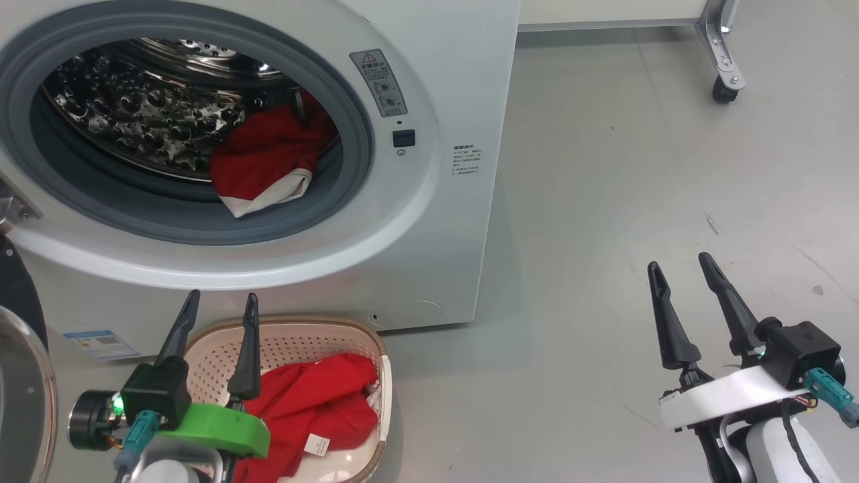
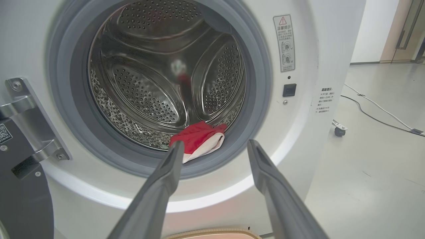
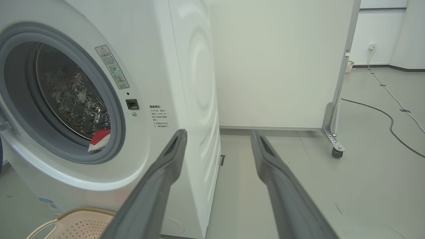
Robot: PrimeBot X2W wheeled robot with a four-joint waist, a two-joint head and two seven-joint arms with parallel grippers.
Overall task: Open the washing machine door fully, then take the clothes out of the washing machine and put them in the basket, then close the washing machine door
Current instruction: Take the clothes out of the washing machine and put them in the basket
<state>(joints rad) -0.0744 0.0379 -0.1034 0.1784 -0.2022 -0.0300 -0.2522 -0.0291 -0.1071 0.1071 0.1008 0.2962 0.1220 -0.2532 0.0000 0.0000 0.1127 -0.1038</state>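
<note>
The washing machine [image 1: 436, 221] stands with its door [image 1: 17, 295] swung open at the far left edge. A red garment with white trim [image 1: 268, 157] lies at the drum's front lip, also seen in the left wrist view [image 2: 199, 136] and the right wrist view [image 3: 99, 139]. Another piece of the red clothes [image 1: 315, 409] lies in the basket [image 1: 309, 345] on the floor below the opening. My left gripper [image 1: 223, 298] hovers open over the basket, pointing at the drum [image 2: 215, 143]. My right gripper [image 1: 679, 263] is open over bare floor to the machine's right [image 3: 218, 132].
A white partition on a castor [image 1: 725, 87] stands behind the machine on the right. Cables [image 3: 382, 113] run across the grey floor further off. The door's steel hinge [image 2: 33, 116] juts out left of the drum opening. Open floor lies right of the machine.
</note>
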